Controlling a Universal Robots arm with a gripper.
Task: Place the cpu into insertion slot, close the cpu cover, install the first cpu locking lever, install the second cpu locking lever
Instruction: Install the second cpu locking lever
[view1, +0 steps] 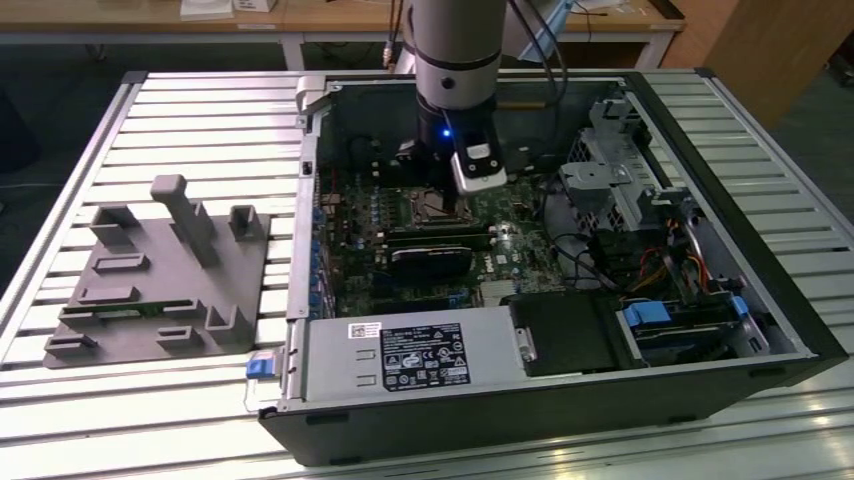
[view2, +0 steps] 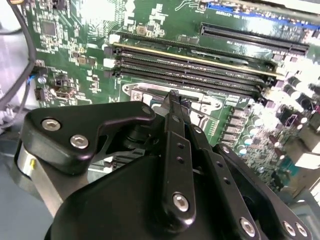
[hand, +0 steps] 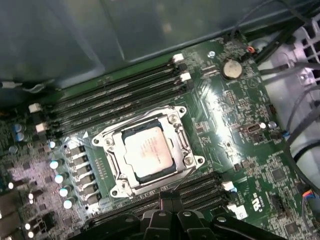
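Observation:
The cpu (hand: 149, 151) lies flat in the insertion slot (hand: 196, 161), its silvery top showing through the cut-out of the cpu cover (hand: 116, 159), which lies down over it. A thin wire lever (hand: 181, 179) runs along the slot's edge nearest my fingers. My gripper (hand: 169, 196) is shut, its black tips together right at that edge, with nothing visibly held. In the second wrist view the gripper (view2: 174, 97) points at the slot's metal frame (view2: 145, 94). In the exterior view the arm stands over the slot (view1: 438, 205) inside the open computer case.
Long black memory slots (hand: 125, 95) flank the socket on two sides. A black card (view1: 430, 262) and the grey power-supply box (view1: 407, 358) lie nearer the camera. Drive cage and cables (view1: 627, 200) are on the exterior view's right. A grey fixture (view1: 160, 275) sits left of the case.

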